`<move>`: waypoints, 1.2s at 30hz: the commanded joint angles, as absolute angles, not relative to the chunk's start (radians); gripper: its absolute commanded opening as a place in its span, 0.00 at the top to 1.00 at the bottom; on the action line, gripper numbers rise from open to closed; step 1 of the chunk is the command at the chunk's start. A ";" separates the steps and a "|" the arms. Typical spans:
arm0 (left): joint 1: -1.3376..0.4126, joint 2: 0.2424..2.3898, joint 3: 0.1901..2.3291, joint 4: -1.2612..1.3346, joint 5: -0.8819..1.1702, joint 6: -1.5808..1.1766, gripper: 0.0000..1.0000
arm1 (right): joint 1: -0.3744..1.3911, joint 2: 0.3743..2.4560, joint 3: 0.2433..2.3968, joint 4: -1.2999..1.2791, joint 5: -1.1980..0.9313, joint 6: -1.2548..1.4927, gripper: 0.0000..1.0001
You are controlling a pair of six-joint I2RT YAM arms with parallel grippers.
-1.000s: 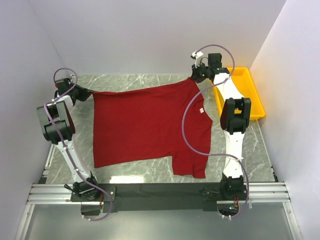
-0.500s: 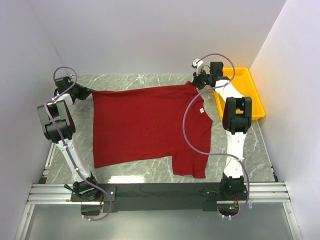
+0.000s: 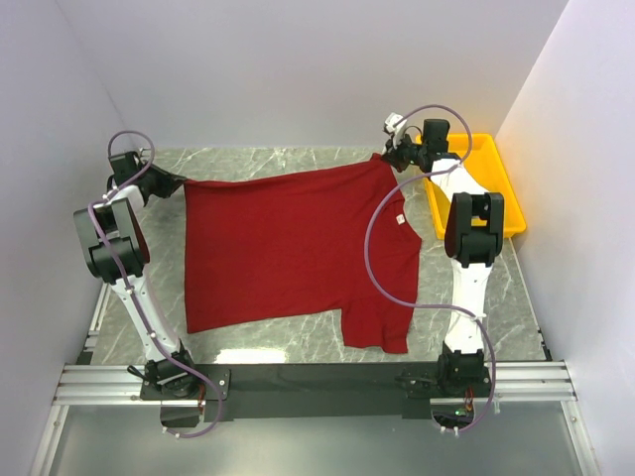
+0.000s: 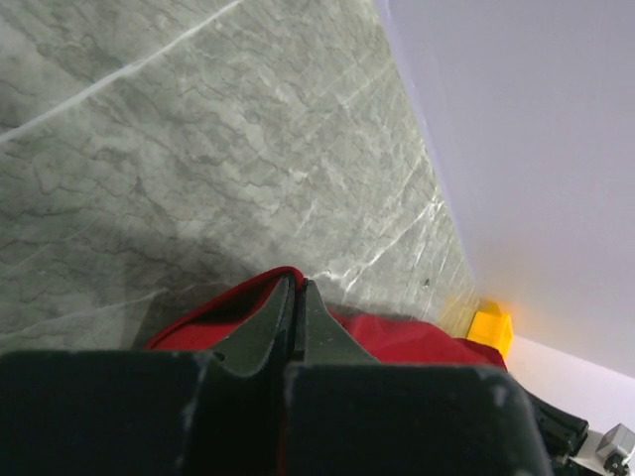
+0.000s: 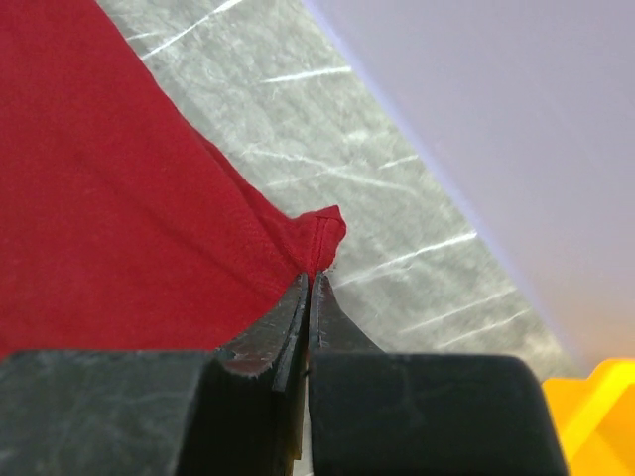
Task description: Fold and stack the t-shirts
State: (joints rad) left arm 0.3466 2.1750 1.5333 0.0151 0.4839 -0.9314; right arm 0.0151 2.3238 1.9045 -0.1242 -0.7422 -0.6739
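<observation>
Your arms outstretched, left fingers (image 4: 260, 332) and right fingers (image 5: 283, 322) pinching red t-shirt's (image 3: 298, 248) far edge, yellow tray (image 3: 486, 188) at 2 o'clock

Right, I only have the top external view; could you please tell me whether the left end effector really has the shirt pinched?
Observer: Yes; the left wrist view shows the left end effector shut on a raised fold at the edge of the t-shirt.
Operator: Thank you. Does the right one grip cloth too?
Observer: Yes; the right end effector is shut on a stitched corner that pokes just past its tips.
</observation>
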 commanded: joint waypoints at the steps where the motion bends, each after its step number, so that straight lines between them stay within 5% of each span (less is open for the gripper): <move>1: 0.354 2.187 1.578 0.049 0.534 -0.899 0.99 | 0.011 2.279 1.914 -0.046 -0.795 -0.750 1.00; 36: 0.407 2.171 1.534 -0.023 0.614 -0.793 0.99 | -0.072 2.218 1.845 -0.199 -0.973 -1.008 1.00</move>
State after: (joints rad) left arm 0.4000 2.1777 1.4868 -0.0002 0.6060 -0.8352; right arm -0.0517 2.2959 1.8381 -0.1650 -0.9451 -0.9527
